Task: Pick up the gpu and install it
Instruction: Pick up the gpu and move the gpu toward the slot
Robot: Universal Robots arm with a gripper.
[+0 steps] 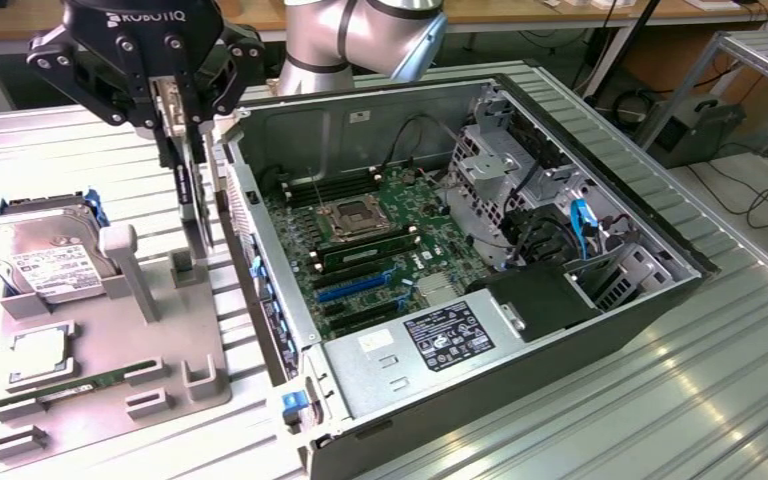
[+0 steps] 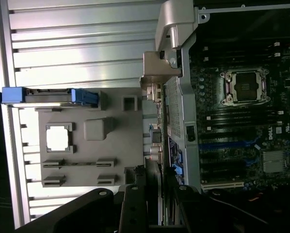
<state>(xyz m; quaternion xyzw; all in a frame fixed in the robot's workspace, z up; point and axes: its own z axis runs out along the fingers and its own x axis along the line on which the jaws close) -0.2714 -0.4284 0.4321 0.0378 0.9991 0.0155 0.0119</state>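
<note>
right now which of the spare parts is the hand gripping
The gpu, the dark card held edge-on in the hand; the hard drive, processor and ram stick rest on the grey holder.

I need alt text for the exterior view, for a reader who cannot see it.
A robot arm's pincer grips the gpu, held upright and edge-on over a grey parts tray, beside an open computer case with its motherboard exposed. A hard drive sits on the tray.

The gpu (image 1: 185, 200) upright over the tray (image 1: 177, 335), between hard drive (image 1: 37, 255) and case (image 1: 317, 130).
</note>
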